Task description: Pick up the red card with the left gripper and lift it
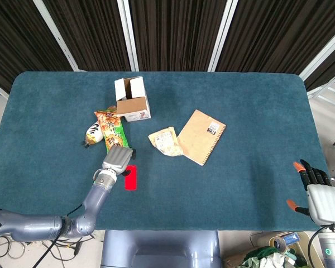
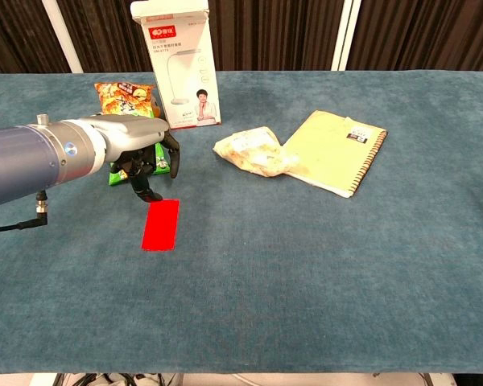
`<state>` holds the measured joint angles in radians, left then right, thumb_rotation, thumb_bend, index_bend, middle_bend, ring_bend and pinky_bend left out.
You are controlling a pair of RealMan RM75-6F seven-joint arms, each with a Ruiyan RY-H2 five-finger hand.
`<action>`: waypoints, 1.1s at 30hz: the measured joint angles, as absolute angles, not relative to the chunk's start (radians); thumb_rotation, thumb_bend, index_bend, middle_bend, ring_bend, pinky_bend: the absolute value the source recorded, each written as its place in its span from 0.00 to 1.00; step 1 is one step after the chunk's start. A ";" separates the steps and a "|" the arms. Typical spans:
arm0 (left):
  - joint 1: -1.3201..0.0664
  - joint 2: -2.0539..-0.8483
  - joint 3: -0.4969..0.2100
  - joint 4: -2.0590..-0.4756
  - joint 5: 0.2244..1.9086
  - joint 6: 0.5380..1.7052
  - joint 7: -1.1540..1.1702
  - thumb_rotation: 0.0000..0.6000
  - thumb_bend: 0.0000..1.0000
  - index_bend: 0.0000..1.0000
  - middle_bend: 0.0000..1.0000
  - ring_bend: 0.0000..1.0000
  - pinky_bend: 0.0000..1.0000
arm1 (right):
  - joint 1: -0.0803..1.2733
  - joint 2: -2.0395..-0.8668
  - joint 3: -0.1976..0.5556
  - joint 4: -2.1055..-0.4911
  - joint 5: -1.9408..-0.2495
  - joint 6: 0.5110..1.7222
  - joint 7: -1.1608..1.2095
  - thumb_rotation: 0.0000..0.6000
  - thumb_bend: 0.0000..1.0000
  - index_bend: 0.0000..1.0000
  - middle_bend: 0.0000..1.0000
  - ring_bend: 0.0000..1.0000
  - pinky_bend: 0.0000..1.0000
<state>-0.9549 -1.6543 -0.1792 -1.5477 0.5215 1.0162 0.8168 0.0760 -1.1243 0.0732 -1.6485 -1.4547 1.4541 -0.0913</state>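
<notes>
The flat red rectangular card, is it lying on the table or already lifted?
Lying flat. The flat red rectangular card rests fully on the blue felt table, and the left hand hovers at its far end without holding it.

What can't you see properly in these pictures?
- Left hand: in both views I cannot tell whether its fingertips touch the red card.
- Green snack bag: partly hidden by the left hand in the chest view.
- Right hand: missing from the chest view.
- Notebook label: too small to read.
</notes>
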 measured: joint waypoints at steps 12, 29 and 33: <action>-0.974 -1.670 -0.158 -1.526 0.501 1.004 0.831 1.00 0.32 0.41 0.93 0.85 0.73 | 0.076 -1.123 0.073 -1.648 -1.455 1.455 -0.086 1.00 0.01 0.13 0.06 0.14 0.12; -0.982 -1.694 -0.148 -1.484 0.501 1.005 0.824 1.00 0.34 0.45 0.93 0.85 0.73 | 0.071 -1.118 0.075 -1.654 -1.446 1.457 -0.076 1.00 0.01 0.13 0.06 0.14 0.12; -0.987 -1.703 -0.147 -1.473 0.493 1.006 0.830 1.00 0.34 0.45 0.93 0.85 0.73 | 0.072 -1.118 0.076 -1.655 -1.441 1.455 -0.077 1.00 0.01 0.13 0.06 0.14 0.12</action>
<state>-0.9873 -1.7033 -0.1473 -1.4731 0.4932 1.0061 0.8305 0.0718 -1.1184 0.0762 -1.6550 -1.4412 1.4553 -0.0771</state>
